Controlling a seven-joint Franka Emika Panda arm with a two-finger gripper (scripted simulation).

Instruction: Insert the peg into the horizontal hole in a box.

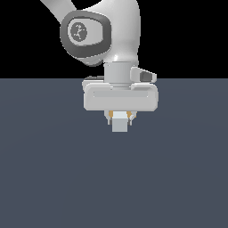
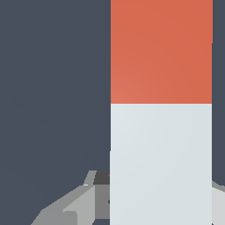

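Observation:
In the exterior view my gripper (image 1: 120, 119) hangs low over the dark floor, shut on the peg (image 1: 120, 125), which shows end-on as a pale square. Two thin tan slivers (image 1: 110, 115) peek out on either side of the peg, just under the hand. They look like the box, which is almost wholly hidden behind the hand and peg. The hole is hidden. In the wrist view the peg (image 2: 161, 145) runs away from the camera, pale grey-white near the hand. Its red-orange end (image 2: 161, 48) is farthest out. A grey finger (image 2: 83, 202) shows beside it.
A flat dark blue-grey floor (image 1: 53, 169) spreads all around the gripper in both views. The white arm (image 1: 102, 31) rises above the hand against a black background. No other objects show.

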